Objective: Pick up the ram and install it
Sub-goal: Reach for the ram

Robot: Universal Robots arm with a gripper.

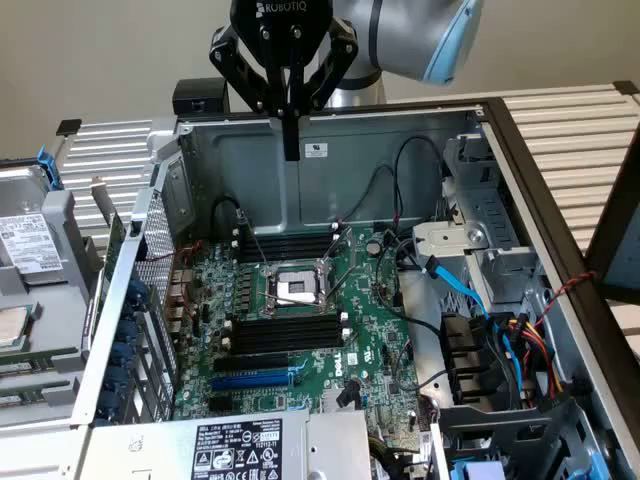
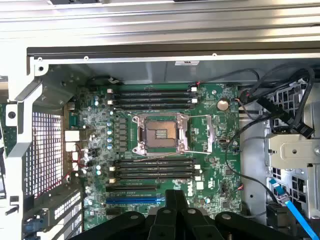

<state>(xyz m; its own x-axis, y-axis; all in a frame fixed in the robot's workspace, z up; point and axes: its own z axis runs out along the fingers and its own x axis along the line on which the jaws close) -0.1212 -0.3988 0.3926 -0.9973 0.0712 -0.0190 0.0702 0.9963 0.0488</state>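
Observation:
My gripper (image 1: 291, 150) hangs high over the back wall of the open computer case, its two black fingers pressed together and shut with nothing between them. From the wrist view the fingertips (image 2: 175, 197) sit over the near edge of the green motherboard (image 2: 210, 150). Two banks of long black memory slots with white end clips flank the CPU socket (image 1: 295, 288): one bank behind it (image 1: 285, 245), one in front (image 1: 285, 335). All slots look empty in the wrist view (image 2: 152, 170). Ram sticks lie in the grey tray at the exterior view's left.
A blue expansion slot (image 1: 255, 380) lies in front of the nearer bank. Cables and a blue ribbon (image 1: 470, 290) crowd the exterior view's right side of the case. The metal case walls (image 1: 400, 150) ring the board. Drive hardware (image 1: 30, 250) sits outside at the exterior view's left.

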